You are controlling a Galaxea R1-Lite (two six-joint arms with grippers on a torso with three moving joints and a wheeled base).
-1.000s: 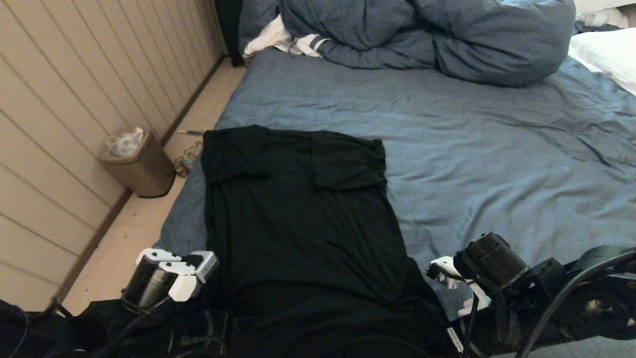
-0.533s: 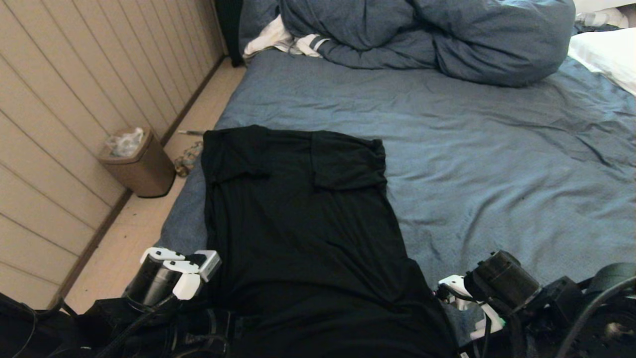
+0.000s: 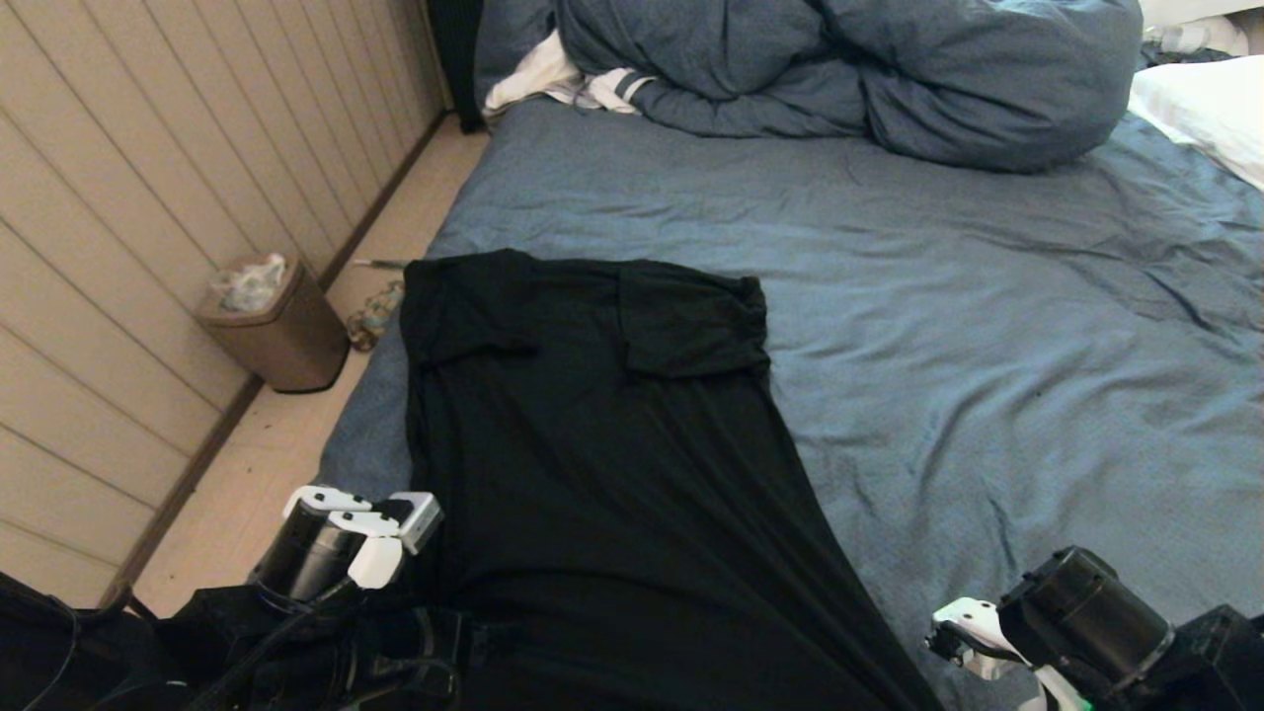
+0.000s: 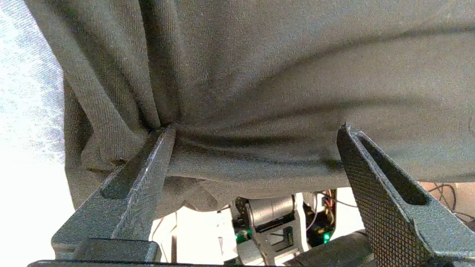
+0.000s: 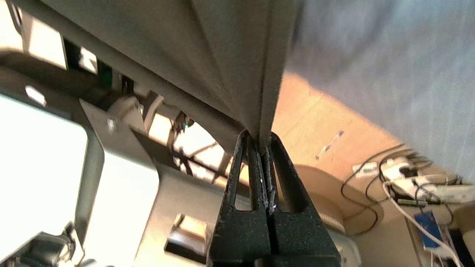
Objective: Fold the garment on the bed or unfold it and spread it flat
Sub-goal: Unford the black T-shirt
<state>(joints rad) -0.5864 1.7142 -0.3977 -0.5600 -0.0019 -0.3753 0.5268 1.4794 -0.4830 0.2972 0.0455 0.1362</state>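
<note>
The garment [image 3: 592, 444], a black T-shirt with its plain side up, lies lengthwise on the left part of the bed [image 3: 987, 326]; both sleeves are folded in at the far end. Its near hem hangs over the bed's front edge. At the near right corner my right gripper [image 5: 261, 142] is shut on the hem, with the cloth [image 5: 230, 55] stretched taut from it. My left gripper [image 4: 256, 129] is open at the near left corner, and loose cloth [image 4: 259, 74] drapes across the wide gap, bunched against one finger. In the head view both sets of fingers are hidden.
A bunched blue duvet [image 3: 849, 69] fills the far end of the bed, beside a white cloth with dark stripes [image 3: 573, 84] and a white pillow [image 3: 1205, 109]. A brown bin [image 3: 272, 326] stands on the floor by the panelled wall, left of the bed.
My right arm has moved toward the near right, drawing the shirt's near right corner outward and stretching that edge. The left arm has barely shifted.
</note>
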